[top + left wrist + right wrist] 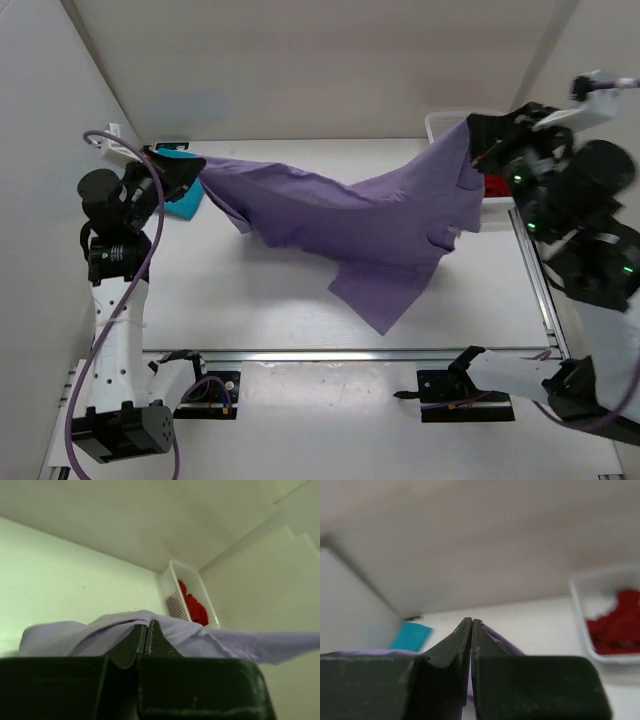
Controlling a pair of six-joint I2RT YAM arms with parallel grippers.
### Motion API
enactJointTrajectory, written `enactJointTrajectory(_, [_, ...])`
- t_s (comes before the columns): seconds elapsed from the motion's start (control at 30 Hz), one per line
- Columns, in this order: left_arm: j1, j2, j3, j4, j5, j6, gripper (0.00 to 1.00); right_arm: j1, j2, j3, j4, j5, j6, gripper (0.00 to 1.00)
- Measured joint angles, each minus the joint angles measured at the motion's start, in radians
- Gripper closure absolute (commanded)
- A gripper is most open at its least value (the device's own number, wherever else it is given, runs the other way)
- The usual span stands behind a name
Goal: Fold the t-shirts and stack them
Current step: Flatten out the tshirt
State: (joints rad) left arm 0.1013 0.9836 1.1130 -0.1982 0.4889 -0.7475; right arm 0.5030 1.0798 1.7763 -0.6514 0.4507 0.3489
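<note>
purple shirt [380,215]: strung left-to-right above bench [250,300], loose tail drooping toward the near edge | left pincer [197,178]: clenched on its left end | right pincer [476,150]: clenched on its right end | teal shirt [183,205]: far-left edge, under left pincer | red shirt [497,187]: in basket [445,122], far-right corner

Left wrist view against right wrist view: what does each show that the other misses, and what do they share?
Only the left wrist view: the purple shirt as a broad sheet draped over the shut left gripper and running off right, and the mesh side wall of the basket. Only the right wrist view: the teal shirt lying on the table, and the shut right gripper with a sliver of purple cloth beside it. Both: the basket holding the red shirt, and purple cloth at closed jaws.
</note>
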Motion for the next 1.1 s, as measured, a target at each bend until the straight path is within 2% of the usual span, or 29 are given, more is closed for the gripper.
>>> enactJointTrajectory(0.07, [0.047, -0.027, 0.035, 0.0, 0.041, -0.026, 1.0, 0.225, 0.031, 0.205, -0.034, 0.13, -0.055, 1.0])
enactJointTrajectory(0.13, [0.068, -0.044, 0.072, -0.003, 0.08, -0.05, 1.0, 0.518, 0.035, 0.279, 0.031, 0.288, -0.171, 1.0])
enactJointTrajectory(0.17, [0.074, -0.049, 0.092, -0.005, 0.094, -0.058, 1.0, 0.676, 0.011, 0.244, 0.123, 0.383, -0.262, 1.0])
enactJointTrajectory(0.23, [0.084, -0.047, 0.156, -0.034, 0.11, -0.062, 1.0, 0.95, -0.065, 0.049, 0.608, 0.55, -0.662, 1.0])
enactJointTrajectory(0.27, [0.087, -0.042, 0.185, -0.039, 0.11, -0.06, 1.0, 0.984, -0.066, 0.018, 0.756, 0.606, -0.779, 1.0])
enactJointTrajectory(0.3, [0.092, -0.036, 0.212, -0.041, 0.109, -0.057, 1.0, 0.961, -0.04, 0.03, 0.833, 0.667, -0.872, 1.0])
enactJointTrajectory(0.37, [0.095, -0.03, 0.228, -0.039, 0.101, -0.051, 1.0, 0.933, 0.034, 0.123, 0.858, 0.739, -0.983, 1.0])
enactJointTrajectory(0.43, [0.083, -0.027, 0.208, -0.03, 0.085, -0.046, 1.0, 0.932, 0.067, 0.109, 0.972, 0.77, -1.109, 1.0])
enactJointTrajectory(0.47, [0.074, -0.027, 0.179, -0.02, 0.072, -0.044, 1.0, 0.917, 0.072, 0.079, 1.015, 0.784, -1.153, 1.0])
enactJointTrajectory(0.53, [0.052, -0.023, 0.108, -0.016, 0.041, -0.032, 1.0, 0.843, 0.073, 0.034, 0.98, 0.787, -1.146, 1.0])
enactJointTrajectory(0.6, [0.027, -0.006, 0.037, -0.023, 0.004, -0.019, 1.0, 0.743, 0.074, 0.006, 0.857, 0.766, -1.046, 1.0])
enactJointTrajectory(0.67, [0.001, 0.014, -0.042, -0.031, -0.039, -0.001, 1.0, 0.567, 0.093, -0.008, 0.661, 0.67, -0.872, 1.0])
enactJointTrajectory(0.73, [-0.021, 0.019, -0.123, -0.053, -0.086, 0.02, 1.0, 0.258, 0.137, -0.007, 0.442, 0.369, -0.662, 1.0])
enactJointTrajectory(0.8, [-0.04, 0.022, -0.176, -0.06, -0.117, 0.035, 1.0, -0.006, 0.177, -0.075, 0.363, 0.124, -0.506, 1.0])
enactJointTrajectory(0.9, [-0.069, 0.066, -0.217, -0.048, -0.169, 0.052, 1.0, -0.257, 0.299, -0.165, 0.24, -0.171, -0.341, 1.0])
enactJointTrajectory(1.0, [-0.085, 0.21, -0.187, -0.005, -0.203, 0.052, 1.0, -0.368, 0.566, -0.023, 0.131, -0.397, -0.245, 1.0])
enactJointTrajectory(1.1, [-0.102, 0.448, -0.014, -0.015, -0.219, 0.04, 1.0, -0.416, 0.957, 0.433, -0.005, -0.525, -0.189, 1.0])
